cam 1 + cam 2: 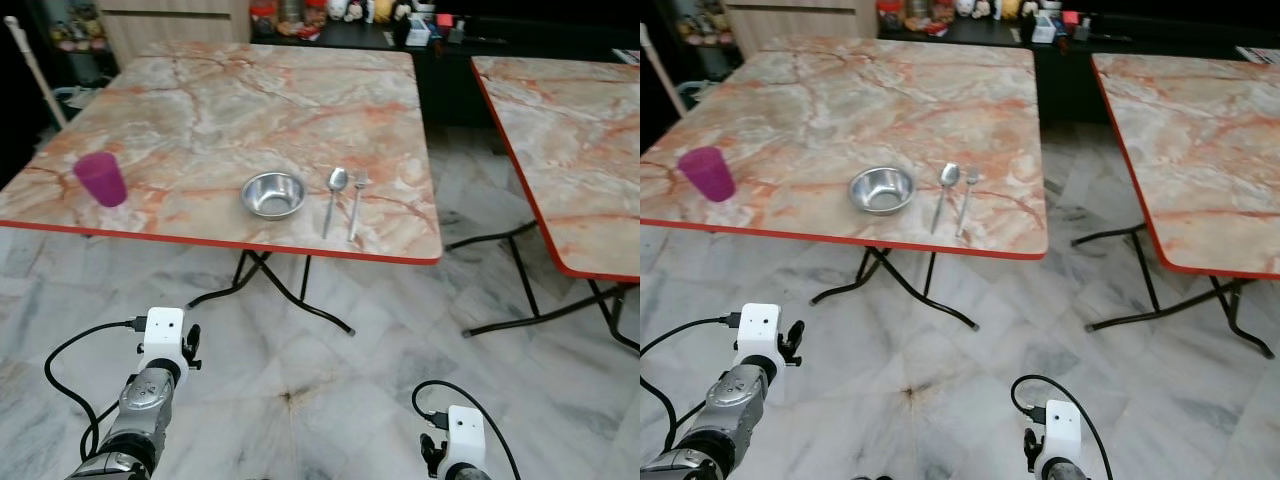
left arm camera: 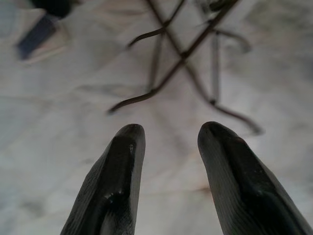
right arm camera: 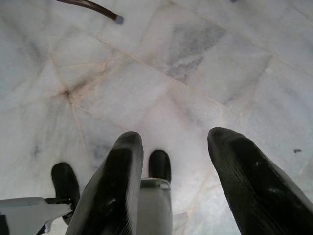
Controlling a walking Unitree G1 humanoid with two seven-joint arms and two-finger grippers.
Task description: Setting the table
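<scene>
Bowl [image 1: 273,194], steel and round, sits near the front edge of the marble-patterned worktop [image 1: 250,100], well ahead of and above both hands. Just beside it, on the side toward the right hand, a spoon [image 1: 333,196] and a fork [image 1: 357,202] lie parallel, close to each other but apart, handles pointing toward the robot. A purple cup [image 1: 101,179] stands upright well off to the bowl's other side, ahead of the left hand and near the worktop's red-trimmed edge.

Left hand [image 2: 166,142] hangs low over the marble floor [image 1: 330,390], its two black fingers [image 2: 117,186] parted with a clear gap and nothing between them; the worktop's folding black legs [image 2: 181,58] lie beyond its tips. Right hand [image 3: 173,147] also hangs over the floor tiles, fingers spread and empty.

A second worktop [image 1: 570,130] stands farther out, beyond the right hand's side.
</scene>
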